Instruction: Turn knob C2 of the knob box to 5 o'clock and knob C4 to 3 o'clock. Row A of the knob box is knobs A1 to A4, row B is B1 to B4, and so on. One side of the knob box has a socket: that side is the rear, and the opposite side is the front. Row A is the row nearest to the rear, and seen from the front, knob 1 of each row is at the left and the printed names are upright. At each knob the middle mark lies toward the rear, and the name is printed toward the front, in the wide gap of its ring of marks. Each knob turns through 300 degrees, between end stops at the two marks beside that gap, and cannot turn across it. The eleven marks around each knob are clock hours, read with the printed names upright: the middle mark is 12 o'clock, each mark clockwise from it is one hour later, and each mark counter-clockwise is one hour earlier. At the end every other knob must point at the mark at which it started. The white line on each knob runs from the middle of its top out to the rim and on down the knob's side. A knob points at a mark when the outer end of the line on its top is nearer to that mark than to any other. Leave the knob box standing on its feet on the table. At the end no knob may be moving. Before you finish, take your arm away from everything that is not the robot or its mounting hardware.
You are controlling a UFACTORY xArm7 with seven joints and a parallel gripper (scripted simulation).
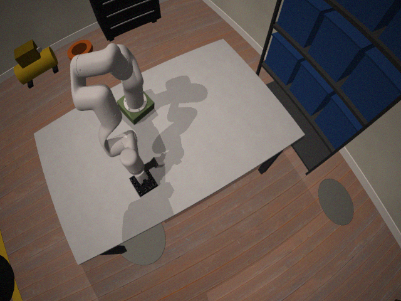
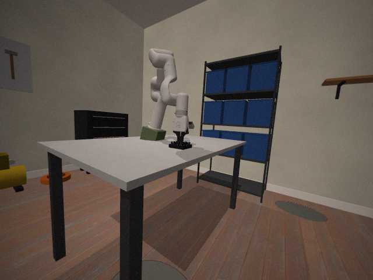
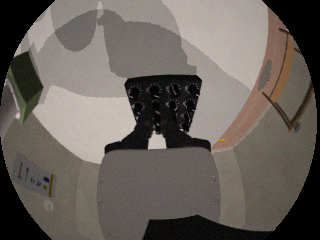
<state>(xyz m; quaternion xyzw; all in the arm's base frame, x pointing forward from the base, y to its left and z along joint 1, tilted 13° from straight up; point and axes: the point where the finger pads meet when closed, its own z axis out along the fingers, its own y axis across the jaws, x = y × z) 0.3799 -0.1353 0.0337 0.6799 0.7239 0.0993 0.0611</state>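
Observation:
The black knob box (image 1: 141, 194) (image 2: 180, 147) (image 3: 163, 78) stands on the table under the wrist. My gripper (image 1: 144, 181) (image 2: 180, 142) (image 3: 155, 107) points down into the knobs, its fingers close together around one knob, mostly hidden by the fingertips. In the wrist view that knob is in the second column from the left. The far row there shows a knob (image 3: 173, 90) with part of its white line visible. Names and marks are too small to read, the socket is not seen, and I cannot tell which knobs are C2 and C4.
The table (image 1: 226, 113) (image 2: 120, 153) bears the green arm base block (image 1: 135, 118) (image 2: 152, 133). The box lies near one long table edge. A shelf rack with blue bins (image 1: 339, 48) (image 2: 236, 112) stands beyond the table.

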